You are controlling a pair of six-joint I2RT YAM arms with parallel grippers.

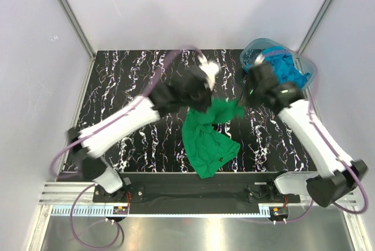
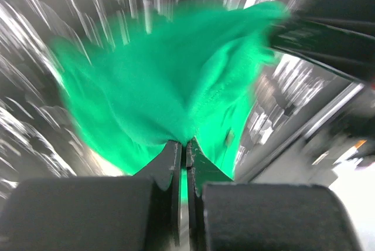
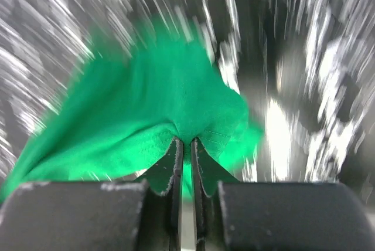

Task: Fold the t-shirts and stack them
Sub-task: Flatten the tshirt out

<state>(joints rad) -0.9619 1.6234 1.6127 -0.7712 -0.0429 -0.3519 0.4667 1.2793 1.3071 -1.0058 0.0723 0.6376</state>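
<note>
Black marbled table (image 1: 135, 81); left claw (image 2: 186, 145), right claw (image 3: 186, 142) pinch rumpled green t-shirt (image 1: 208, 139).

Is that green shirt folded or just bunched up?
Bunched up, not folded. The green shirt hangs wrinkled over the table, with the left tool and right tool each shut on its upper edge.

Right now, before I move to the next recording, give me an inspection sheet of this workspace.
Surface: black table with white marbling.
Job's things: green t-shirt gripped at its upper edge by both arms, the rest bunched below; turquoise t-shirts piled in a clear tub at the far right corner.
Clutter: nothing seen.
Grippers: left gripper, jaws shut on the green t-shirt; right gripper, the same.
Cables: purple cables looping beside both arms.
Surroundings: white walls, metal frame posts.
</note>
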